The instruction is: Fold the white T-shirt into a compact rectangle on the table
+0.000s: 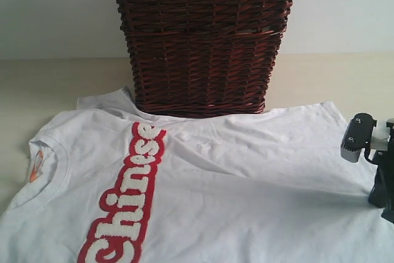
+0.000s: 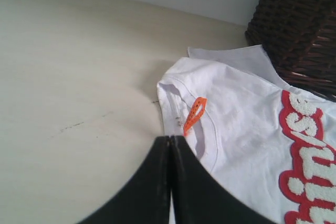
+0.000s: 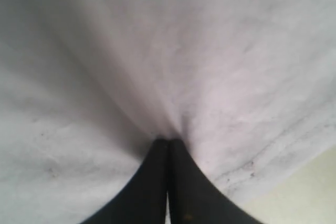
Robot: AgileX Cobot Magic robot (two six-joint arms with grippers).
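Both grippers are closed, the right gripper [image 3: 168, 141] pinching puckered cloth of the white T-shirt [image 1: 246, 170], the left gripper [image 2: 170, 139] above the table and empty; spread on the table [image 1: 55, 84] against the rear-edge basket [image 1: 203, 47], the shirt could skew if only one side lifts.

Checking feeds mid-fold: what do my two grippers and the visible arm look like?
Left gripper and right gripper: each a pair of smooth black fingers tapering to a narrow tip. The right arm shows a black-and-grey block with small screw heads, a white part behind, black below.
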